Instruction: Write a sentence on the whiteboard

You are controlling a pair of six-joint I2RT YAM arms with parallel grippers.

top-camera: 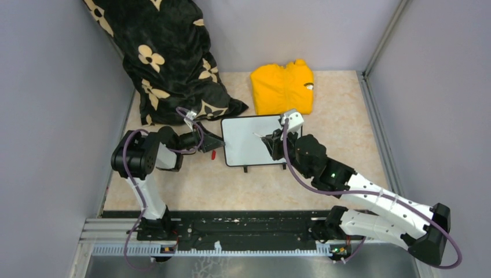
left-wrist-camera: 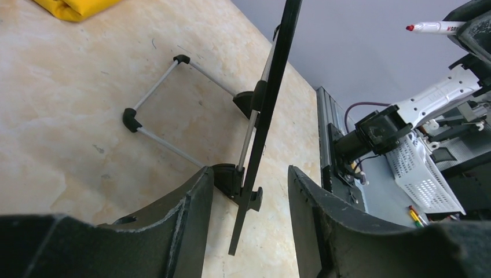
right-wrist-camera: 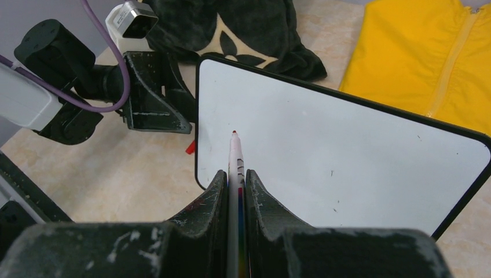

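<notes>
the whiteboard stands propped on its wire legs on the counter. the left hand sits at the whiteboard's left edge, its fingers apart on either side of the black rim with a gap on both sides. the right hand is in front of the whiteboard's face, clamped narrow on a marker whose red tip points at the white surface. just beyond the whiteboard lie a yellow garment and a black flowered cloth.
</notes>
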